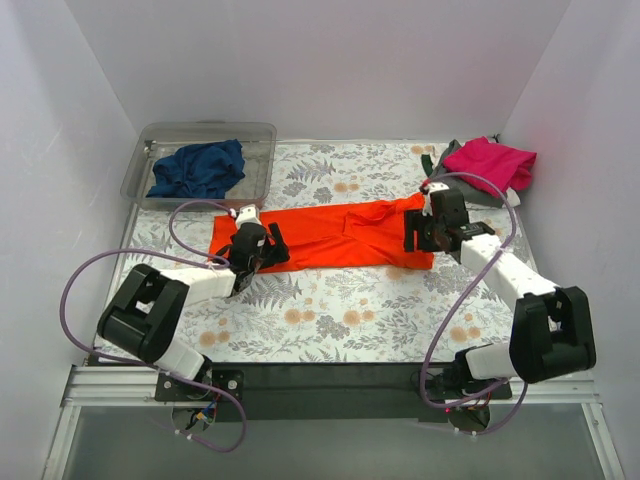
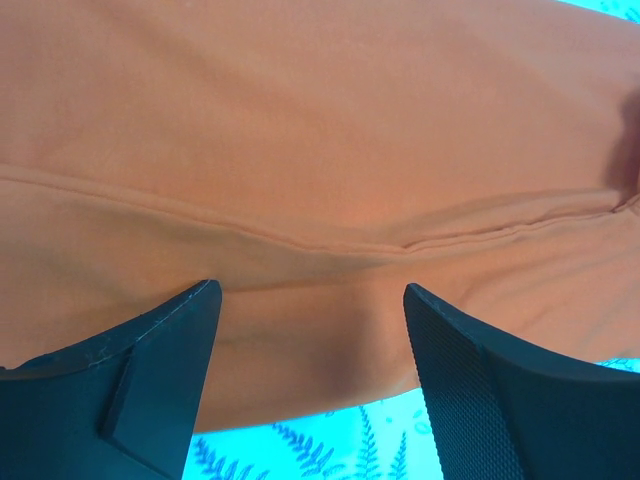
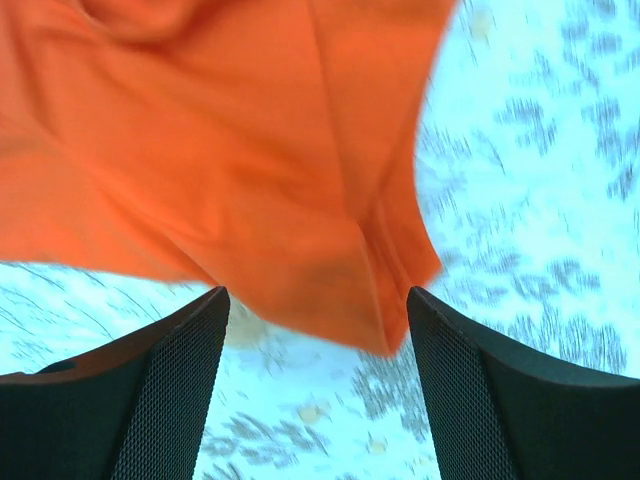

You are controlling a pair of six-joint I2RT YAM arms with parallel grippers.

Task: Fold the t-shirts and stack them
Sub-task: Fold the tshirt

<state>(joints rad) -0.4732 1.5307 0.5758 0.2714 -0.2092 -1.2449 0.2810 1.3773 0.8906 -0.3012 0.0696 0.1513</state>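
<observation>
The orange-red t-shirt (image 1: 335,236) lies as a long flat band across the middle of the table. My left gripper (image 1: 270,250) is at its left end, open, with its fingers astride the cloth's near edge (image 2: 300,330) and nothing pinched. My right gripper (image 1: 416,236) hovers at the right end, open, and the shirt's corner (image 3: 350,290) hangs free just beyond its fingertips. The navy blue t-shirt (image 1: 198,168) is crumpled in the clear tub. At the back right the magenta-pink t-shirt (image 1: 490,163) lies bunched on top of the grey t-shirt (image 1: 436,163).
The clear plastic tub (image 1: 260,132) stands at the back left. White walls close in the sides and back. A floral cloth (image 1: 330,310) covers the table in front of the orange shirt. Cables loop from both arms near the front corners.
</observation>
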